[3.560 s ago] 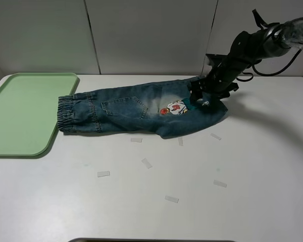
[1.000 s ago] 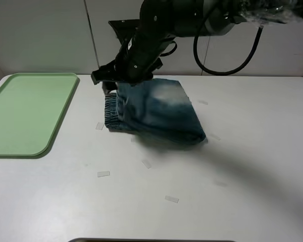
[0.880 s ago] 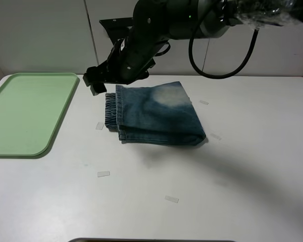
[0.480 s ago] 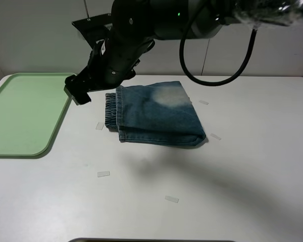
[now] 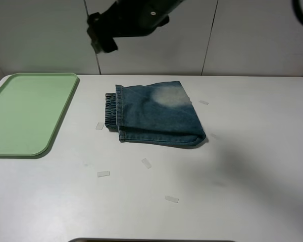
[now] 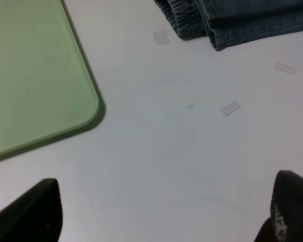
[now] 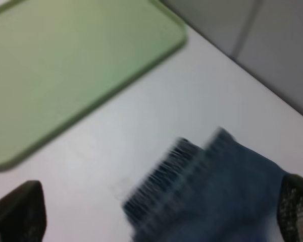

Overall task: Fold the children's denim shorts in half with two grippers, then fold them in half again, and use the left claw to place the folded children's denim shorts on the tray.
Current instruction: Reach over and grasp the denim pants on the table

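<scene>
The children's denim shorts [image 5: 156, 115] lie folded in a rough square at mid-table, waistband toward the tray [image 5: 25, 113], which stands bare at the left. My right gripper [image 5: 103, 43] hangs high above the table's back, between shorts and tray, touching nothing. Its blurred wrist view shows the right gripper [image 7: 156, 217] open over the shorts [image 7: 217, 201] and the tray [image 7: 76, 65]. The left claw [image 6: 161, 217] is open and empty high over bare table, with the tray corner [image 6: 40, 80] and the shorts' edge [image 6: 232, 20] ahead of it. It is out of the high view.
Several small pale tape strips [image 5: 147, 163] are scattered on the white table around the shorts. A light panelled wall [image 5: 242, 35] closes the back.
The right gripper let go of the folded shorts, opened and rose up and back, away from the table. The shorts settled flat and stay still. The left claw has not moved.
</scene>
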Action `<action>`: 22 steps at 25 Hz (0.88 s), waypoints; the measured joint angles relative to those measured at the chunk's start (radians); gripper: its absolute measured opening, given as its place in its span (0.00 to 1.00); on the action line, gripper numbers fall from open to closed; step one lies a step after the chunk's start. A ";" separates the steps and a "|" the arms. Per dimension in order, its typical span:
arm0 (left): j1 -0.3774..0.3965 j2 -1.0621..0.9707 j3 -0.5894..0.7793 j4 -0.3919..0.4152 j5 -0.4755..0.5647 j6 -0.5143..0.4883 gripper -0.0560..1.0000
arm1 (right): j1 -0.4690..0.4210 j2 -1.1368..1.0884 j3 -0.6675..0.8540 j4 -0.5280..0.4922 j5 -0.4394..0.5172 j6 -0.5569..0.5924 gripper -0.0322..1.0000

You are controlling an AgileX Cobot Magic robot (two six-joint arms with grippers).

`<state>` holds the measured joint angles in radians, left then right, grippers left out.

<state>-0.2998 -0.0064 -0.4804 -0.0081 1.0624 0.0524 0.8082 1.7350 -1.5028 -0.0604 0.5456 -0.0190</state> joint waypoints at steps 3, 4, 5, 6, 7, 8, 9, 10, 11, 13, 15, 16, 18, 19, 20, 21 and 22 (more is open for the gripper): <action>0.000 0.000 0.000 0.000 0.000 0.000 0.83 | -0.051 -0.078 0.121 -0.007 0.002 0.011 0.70; 0.000 0.000 0.000 0.000 0.000 0.000 0.83 | -0.071 -0.109 0.169 -0.007 0.003 0.019 0.70; 0.000 0.000 0.000 0.000 0.000 0.000 0.83 | -0.094 -0.141 0.218 -0.007 0.004 0.019 0.70; 0.000 0.000 0.000 0.000 0.000 0.000 0.83 | -0.120 -0.170 0.266 -0.006 0.005 0.019 0.70; 0.000 0.000 0.000 0.000 0.000 0.000 0.83 | -0.144 -0.206 0.305 -0.006 0.005 0.019 0.70; 0.000 0.000 0.000 0.000 0.000 0.000 0.83 | -0.174 -0.242 0.350 -0.006 0.006 0.019 0.70; 0.000 0.000 0.000 0.000 0.000 0.000 0.83 | -0.174 -0.242 0.350 -0.006 0.006 0.019 0.70; 0.000 0.000 0.000 0.000 0.000 0.000 0.83 | -0.205 -0.282 0.402 -0.006 0.006 0.019 0.70; 0.000 0.000 0.000 0.000 0.000 0.000 0.83 | -0.232 -0.317 0.439 -0.004 0.005 0.019 0.70; 0.000 0.000 0.000 0.000 0.000 0.000 0.83 | -0.301 -0.405 0.519 -0.003 0.002 0.019 0.70; 0.000 0.000 0.000 0.000 0.000 0.000 0.83 | -0.369 -0.489 0.598 -0.003 0.002 0.019 0.70; 0.000 0.000 0.000 0.000 0.000 0.000 0.83 | -0.408 -0.536 0.639 0.001 0.002 0.019 0.70; 0.000 0.000 0.000 0.000 0.000 0.000 0.83 | -0.482 -0.622 0.714 0.012 0.003 0.019 0.70; 0.000 0.000 0.000 0.000 0.000 0.000 0.83 | -0.521 -0.672 0.740 0.018 0.003 0.019 0.70; 0.000 0.000 0.000 0.000 0.000 0.000 0.83 | -0.558 -0.723 0.770 0.022 0.003 0.019 0.70; 0.000 0.000 0.000 0.000 0.000 0.000 0.83 | -0.589 -0.767 0.795 0.024 0.005 0.019 0.70; 0.000 0.000 0.000 0.000 0.000 0.000 0.83 | -0.611 -0.820 0.811 0.025 0.013 0.019 0.70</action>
<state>-0.2998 -0.0064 -0.4804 -0.0081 1.0624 0.0524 0.1970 0.9150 -0.6919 -0.0350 0.5582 0.0000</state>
